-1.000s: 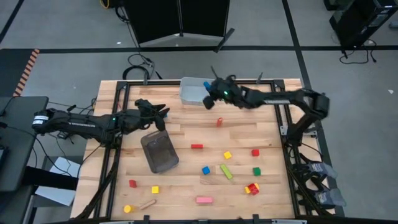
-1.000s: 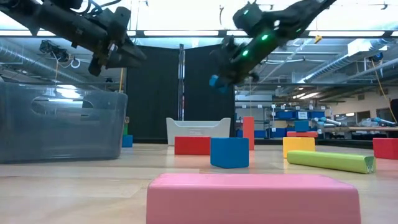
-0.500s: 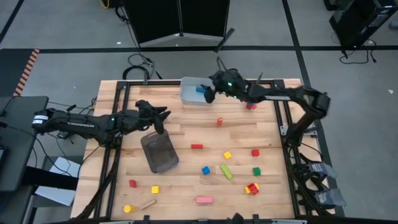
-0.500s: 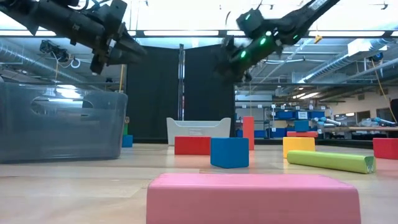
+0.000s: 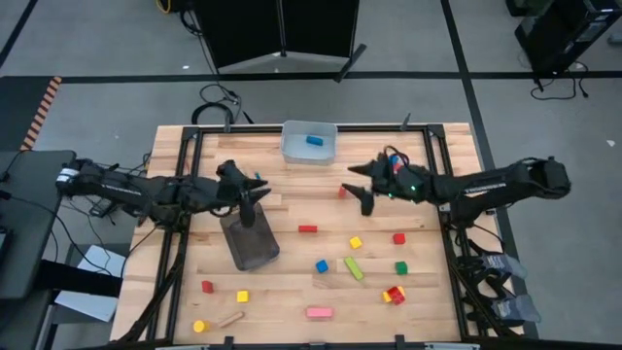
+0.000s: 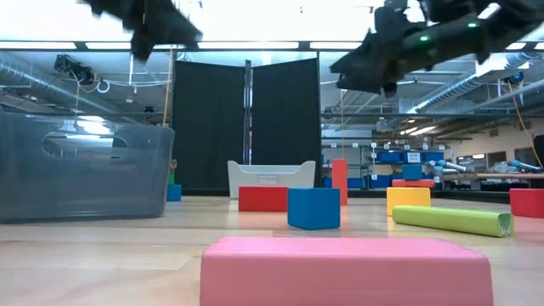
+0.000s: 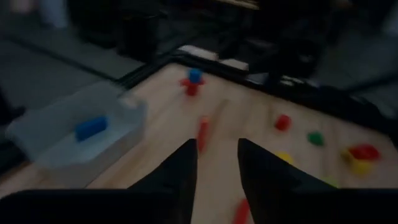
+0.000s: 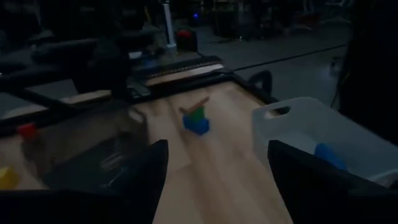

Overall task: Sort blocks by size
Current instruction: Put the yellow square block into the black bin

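Many small blocks lie on the wooden table: a red bar point(image 5: 307, 229), a yellow cube point(image 5: 356, 242), a blue cube point(image 5: 322, 264), a green bar point(image 5: 352, 268) and a pink bar point(image 5: 319, 312) among them. A blue block point(image 5: 314, 140) lies in the light bin point(image 5: 292, 148) at the far edge. My right gripper point(image 5: 362, 189) is open and empty, in the air beside an upright red block point(image 5: 343, 191). My left gripper point(image 5: 255, 191) is open and empty above the far end of the dark tray point(image 5: 250, 238).
A red cube point(image 5: 398, 238), a green cube point(image 5: 400, 267) and a red-and-yellow cluster point(image 5: 394, 295) lie toward the right. A red cube point(image 5: 207, 287), a yellow cube point(image 5: 242, 297) and a wooden bar point(image 5: 229, 319) lie near the front left. Black frame rails run along the table's sides.
My right gripper has let go of the blue block, which now lies in the light bin. It has then swung away from the bin toward the table's near and right side, to the upright red block. My left gripper has shifted a little toward the near side, over the tray.
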`<state>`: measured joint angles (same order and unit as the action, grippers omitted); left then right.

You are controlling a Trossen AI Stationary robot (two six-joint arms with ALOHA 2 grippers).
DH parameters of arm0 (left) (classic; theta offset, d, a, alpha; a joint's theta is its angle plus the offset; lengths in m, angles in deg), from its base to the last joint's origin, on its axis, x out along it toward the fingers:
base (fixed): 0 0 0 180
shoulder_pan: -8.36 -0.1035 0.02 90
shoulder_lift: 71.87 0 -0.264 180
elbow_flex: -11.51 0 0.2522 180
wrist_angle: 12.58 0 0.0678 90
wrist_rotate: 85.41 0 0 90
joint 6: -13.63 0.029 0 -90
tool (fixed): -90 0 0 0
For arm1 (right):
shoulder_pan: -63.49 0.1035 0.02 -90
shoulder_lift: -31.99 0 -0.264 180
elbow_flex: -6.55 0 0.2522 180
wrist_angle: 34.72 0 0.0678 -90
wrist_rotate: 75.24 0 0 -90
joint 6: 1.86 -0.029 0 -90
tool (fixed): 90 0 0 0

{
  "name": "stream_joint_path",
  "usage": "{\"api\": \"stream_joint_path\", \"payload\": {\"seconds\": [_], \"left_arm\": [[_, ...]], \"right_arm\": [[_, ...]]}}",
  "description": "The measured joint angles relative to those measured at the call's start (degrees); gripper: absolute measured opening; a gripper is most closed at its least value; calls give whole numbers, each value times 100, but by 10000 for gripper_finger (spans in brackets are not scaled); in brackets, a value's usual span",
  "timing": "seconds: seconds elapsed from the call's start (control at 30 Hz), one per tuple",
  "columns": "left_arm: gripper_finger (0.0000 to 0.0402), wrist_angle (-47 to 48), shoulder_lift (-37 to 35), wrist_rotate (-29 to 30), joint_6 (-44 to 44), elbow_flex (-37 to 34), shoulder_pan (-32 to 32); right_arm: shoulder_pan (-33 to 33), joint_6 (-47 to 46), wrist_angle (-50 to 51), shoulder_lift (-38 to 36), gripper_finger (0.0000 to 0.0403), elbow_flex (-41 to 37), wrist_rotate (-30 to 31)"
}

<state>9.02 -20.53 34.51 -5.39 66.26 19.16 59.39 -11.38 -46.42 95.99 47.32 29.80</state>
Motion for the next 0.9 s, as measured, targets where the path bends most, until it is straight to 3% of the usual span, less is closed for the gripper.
{"api": "stream_joint_path", "payload": {"seconds": [0.2, 0.33, 0.47, 0.73, 0.9], "left_arm": [[80, 2284, 794, 286, -8, 1669, 1046], [76, 4051, 1344, 427, -1078, 2427, 1625], [75, 5269, 1883, -64, -2243, 2789, 2184], [88, 5999, 2779, -1675, -3545, 2912, 3048], [122, 5742, 3241, -2016, -3996, 2914, 3418]], "right_arm": [[619, 102, -129, -85, 289, -84, 177], [747, 336, -342, 5, 290, 64, 201], [747, 504, -347, 59, 288, 188, 202], [747, 523, -343, 57, 289, 193, 202], [747, 510, -326, 57, 284, 193, 199]]}}
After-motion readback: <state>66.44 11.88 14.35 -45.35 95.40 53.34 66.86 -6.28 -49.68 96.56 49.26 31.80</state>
